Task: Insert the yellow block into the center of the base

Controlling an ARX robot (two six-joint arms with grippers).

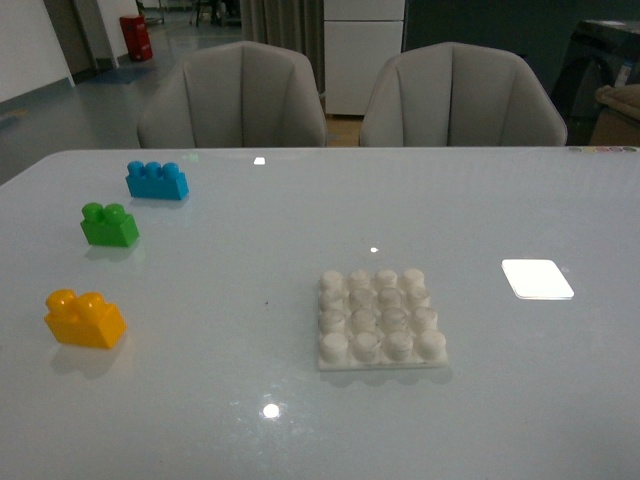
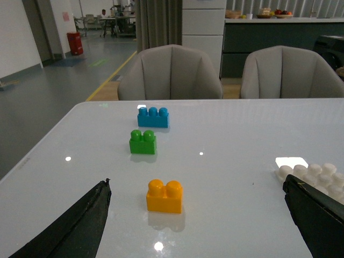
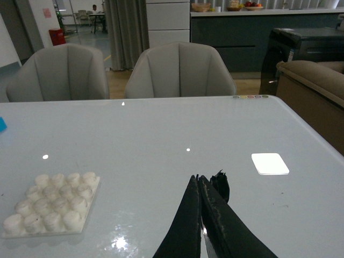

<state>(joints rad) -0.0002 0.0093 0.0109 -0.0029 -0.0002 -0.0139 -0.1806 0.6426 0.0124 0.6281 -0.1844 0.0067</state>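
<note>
The yellow block [image 1: 85,317] sits on the table at the near left, two studs up; it also shows in the left wrist view [image 2: 164,196]. The white studded base [image 1: 380,318] lies flat near the table's middle, and shows in the right wrist view [image 3: 52,208] and at the edge of the left wrist view [image 2: 314,175]. My left gripper [image 2: 198,188] is open and empty, its fingers wide apart on either side of the yellow block and short of it. My right gripper [image 3: 199,180] is shut and empty over bare table, right of the base. Neither arm shows in the front view.
A green two-stud brick [image 1: 109,224] and a blue three-stud brick [image 1: 157,180] stand behind the yellow block. A white glare patch [image 1: 537,278] lies on the table right of the base. Two grey chairs [image 1: 233,98] stand at the far edge.
</note>
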